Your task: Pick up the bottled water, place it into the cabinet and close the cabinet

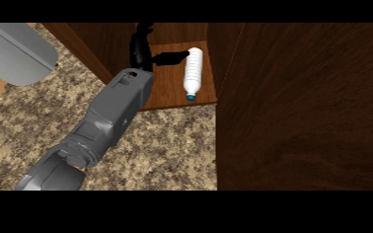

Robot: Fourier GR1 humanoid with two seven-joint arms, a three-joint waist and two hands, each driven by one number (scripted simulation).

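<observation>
- From the head view I see the bottled water (193, 73) lying on its side on the cabinet's wooden shelf (207, 96), its blue cap pointing toward six o'clock and its base toward twelve.
- My left hand (144, 52) is reached into the cabinet, at about nine o'clock of the bottle; its thumb stretches out to the bottle's base end and touches it there, while the fingers point up toward twelve, spread away from the thumb and wrapped around nothing.
- The open cabinet door (295, 108) stands at three o'clock of the bottle, filling the right side of the view.
- The speckled stone counter (167, 148) lies below the shelf, toward six o'clock.
- A grey rounded object (25, 52) sits at the far nine o'clock edge; I cannot tell what it is.
</observation>
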